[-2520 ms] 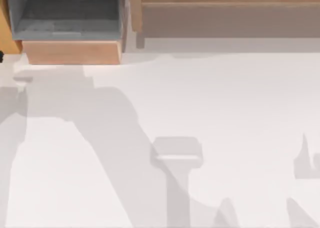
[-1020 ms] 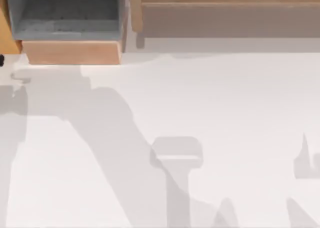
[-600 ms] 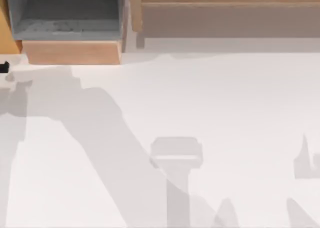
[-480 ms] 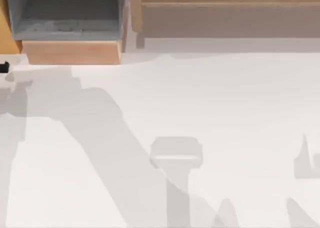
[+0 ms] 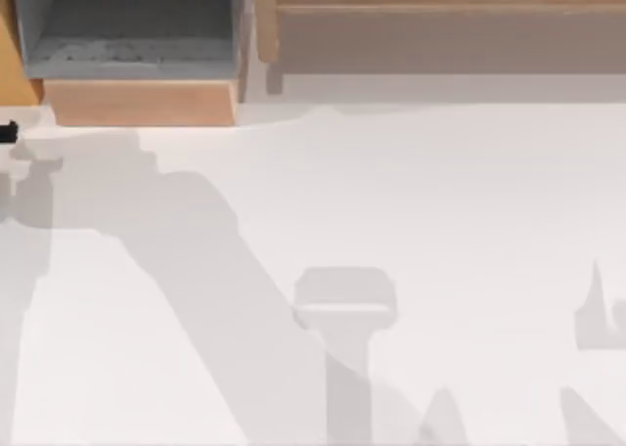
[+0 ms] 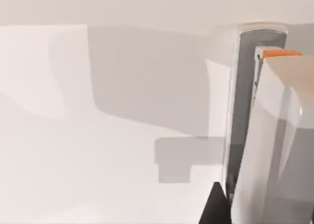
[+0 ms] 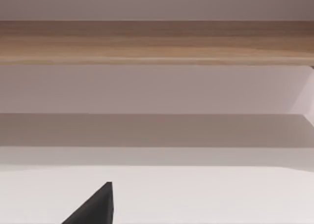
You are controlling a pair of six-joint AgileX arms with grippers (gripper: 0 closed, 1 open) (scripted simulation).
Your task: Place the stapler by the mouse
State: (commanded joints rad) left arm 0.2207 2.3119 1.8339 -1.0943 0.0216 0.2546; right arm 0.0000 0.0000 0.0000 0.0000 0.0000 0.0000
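Since a moment ago the left gripper (image 5: pixel 8 131) has edged further into sight just left of the drawer's (image 5: pixel 137 102) wooden front, and the broad shadow under the arm has slid leftward with it. Seen from that wrist, the slim pale stapler (image 6: pixel 240 111) runs lengthwise right beside the gripper's dark tip, but I cannot tell whether the gripper has hold of it. That is the worry: with a poor hold, a quick swing out across the table (image 5: pixel 440 201) could let the stapler slip or twist, and it might land wide of the mouse. The table is smooth, white and bare right of the drawer, crossed by grey shadows. A long wooden shelf (image 5: pixel 450 21) continues rightward from the drawer. The right gripper (image 7: pixel 93 209) waits far right of the drawer, facing that shelf, its grip unreadable.
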